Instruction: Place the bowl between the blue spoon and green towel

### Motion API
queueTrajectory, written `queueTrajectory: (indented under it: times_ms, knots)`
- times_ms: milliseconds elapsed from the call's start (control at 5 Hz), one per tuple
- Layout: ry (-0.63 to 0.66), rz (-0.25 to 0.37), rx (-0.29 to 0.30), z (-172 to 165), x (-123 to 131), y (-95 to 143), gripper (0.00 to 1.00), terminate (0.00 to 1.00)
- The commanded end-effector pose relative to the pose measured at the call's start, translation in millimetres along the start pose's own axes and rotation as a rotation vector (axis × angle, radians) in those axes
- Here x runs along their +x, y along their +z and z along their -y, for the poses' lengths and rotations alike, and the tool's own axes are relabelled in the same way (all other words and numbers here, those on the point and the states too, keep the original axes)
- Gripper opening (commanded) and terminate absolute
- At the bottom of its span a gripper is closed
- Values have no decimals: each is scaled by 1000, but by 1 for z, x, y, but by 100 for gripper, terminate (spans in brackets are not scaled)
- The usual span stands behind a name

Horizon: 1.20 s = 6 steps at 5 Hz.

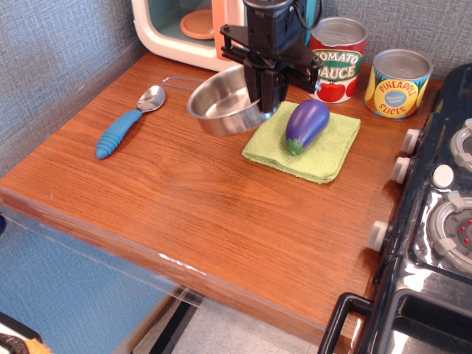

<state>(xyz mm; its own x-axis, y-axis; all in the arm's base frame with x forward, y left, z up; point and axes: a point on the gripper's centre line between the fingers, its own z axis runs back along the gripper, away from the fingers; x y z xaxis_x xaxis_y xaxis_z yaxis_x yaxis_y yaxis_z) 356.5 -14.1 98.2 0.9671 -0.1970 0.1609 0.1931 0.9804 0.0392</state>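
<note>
The shiny steel bowl (220, 103) with its thin wire loop handle pointing left is held tilted, well above the wood, between the blue spoon (125, 125) on the left and the green towel (313, 144) on the right. My black gripper (259, 99) comes down from above and is shut on the bowl's right rim. A purple eggplant (306, 124) lies on the towel. The spoon lies flat with its silver head toward the back.
A toy microwave (192, 26) stands at the back. A tomato sauce can (338, 59) and a pineapple slices can (398, 82) stand at back right. A black stove (442, 192) with knobs borders the right side. The wooden counter (184, 214) ends at the front edge.
</note>
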Motion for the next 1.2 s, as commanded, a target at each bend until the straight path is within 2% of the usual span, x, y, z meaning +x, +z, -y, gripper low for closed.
queueTrajectory:
  times_ms: [0, 200, 600, 800, 1000]
  knots:
    - [68, -25, 104, -50, 21, -8, 0, 0]
    - [79, -70, 149, -64, 23, -23, 0, 0]
    - [134, -143, 157, -80, 21, -45, 0, 0]
    - [156, -155, 126, -81, 21, -49, 100, 0]
    - [124, -132, 116, -74, 22, -44, 100, 0]
